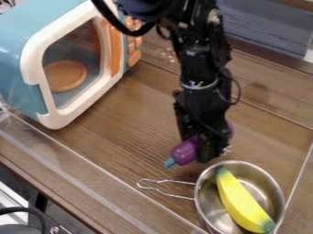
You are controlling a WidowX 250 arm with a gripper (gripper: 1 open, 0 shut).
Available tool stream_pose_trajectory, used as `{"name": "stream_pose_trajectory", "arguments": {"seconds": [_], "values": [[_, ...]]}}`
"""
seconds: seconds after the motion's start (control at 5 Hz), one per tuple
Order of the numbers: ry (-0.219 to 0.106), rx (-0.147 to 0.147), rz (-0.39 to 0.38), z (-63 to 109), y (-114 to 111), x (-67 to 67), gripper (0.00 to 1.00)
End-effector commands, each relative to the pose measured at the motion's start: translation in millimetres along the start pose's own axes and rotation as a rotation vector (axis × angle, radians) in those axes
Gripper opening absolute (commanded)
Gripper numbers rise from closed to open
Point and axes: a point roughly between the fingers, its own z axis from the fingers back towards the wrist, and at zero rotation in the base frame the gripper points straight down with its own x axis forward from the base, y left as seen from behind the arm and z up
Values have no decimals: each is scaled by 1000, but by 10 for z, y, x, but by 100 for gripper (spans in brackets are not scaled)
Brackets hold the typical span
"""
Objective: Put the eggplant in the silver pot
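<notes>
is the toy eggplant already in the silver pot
No, the toy eggplant is outside the silver pot, whose bowl holds the toy banana.

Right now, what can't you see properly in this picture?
- The middle of the eggplant: the black gripper covers it in the camera view.
- The gripper's fingertips: dark and blurry there, so I can't tell how they press on it.
- The pot's bottom: partly hidden under the yellow banana toy.
- The back of the toy microwave: cut off by the left edge.
</notes>
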Motion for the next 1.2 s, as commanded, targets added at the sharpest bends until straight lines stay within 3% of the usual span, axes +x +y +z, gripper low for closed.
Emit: {"name": "stream_pose_trajectory", "arguments": {"seconds": [0.0,0.2,0.6,0.8,1.0], "values": [[-34,10,-62,94,-10,29,0],[-44,12,-31,163,-8,17,100],[-82,34,-22,560,52,78,100],[-121,72,47,698,97,76,100],[-157,99,95,721,86,86,100]]}}
